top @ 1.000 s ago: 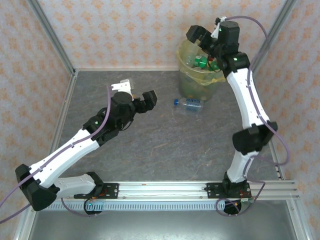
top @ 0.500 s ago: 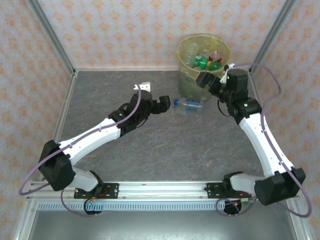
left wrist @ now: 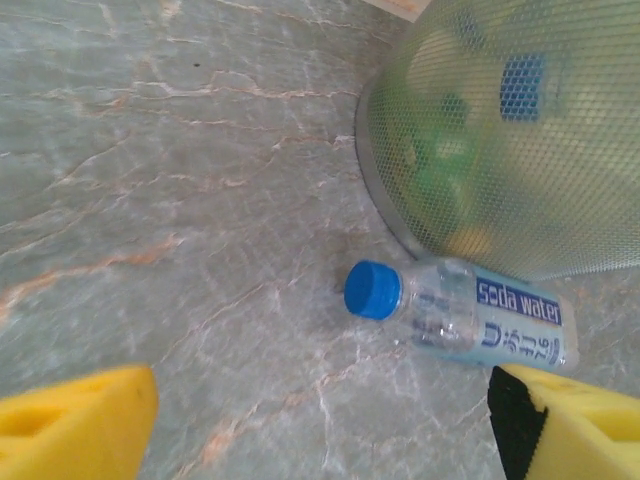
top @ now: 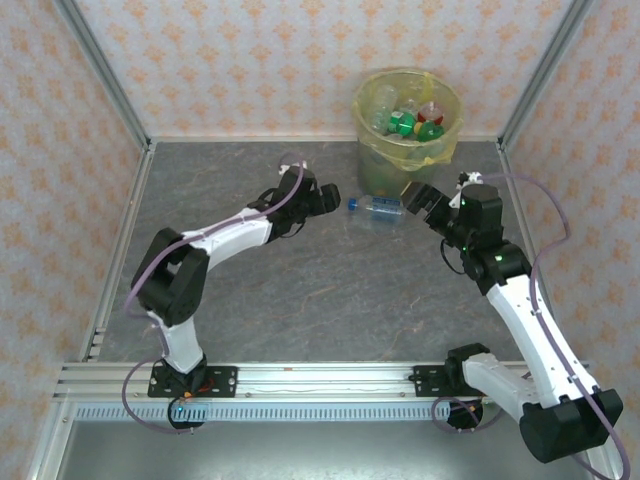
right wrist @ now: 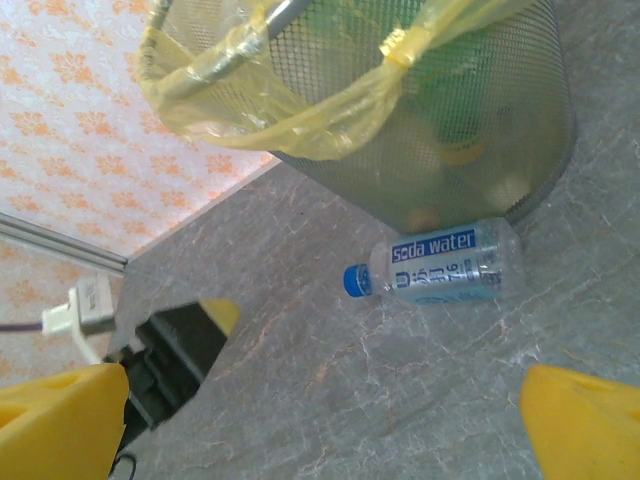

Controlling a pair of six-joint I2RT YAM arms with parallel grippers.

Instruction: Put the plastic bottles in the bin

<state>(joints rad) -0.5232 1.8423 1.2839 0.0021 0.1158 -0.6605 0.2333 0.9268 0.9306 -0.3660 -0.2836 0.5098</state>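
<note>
Bottles (top: 405,122) with green and red caps already lie heaped inside the bin (top: 372,165), and one more, the soda water bottle (top: 378,207), lies on its side on the desk (top: 300,290) just beside the bin's foot. Whether it touches the wall cannot be told. Its blue cap (left wrist: 372,289) points away from the bin, toward the left tool (top: 325,197).

The left tool hangs just off the cap end with its jaws spread wide and nothing between them. Its yellow pads (left wrist: 80,425) sit at the two lower corners of the left wrist view, probably so that they can straddle the bottle's body. The right tool (top: 418,197) hangs on the bottle's other side, close to the bin's foot, equally wide open and empty. It looks placed to leave the pick to its partner.

The loose bottle is clear, ribbed plastic, round in section, with a blue label in white lettering. It would likely roll if nudged on the side. The bin's wall is a fine dark wire mesh, round and tapering downward, with a thin yellow bag folded loosely over the rim. The desk is smooth grey stone pattern with pale and orange veins.
</note>
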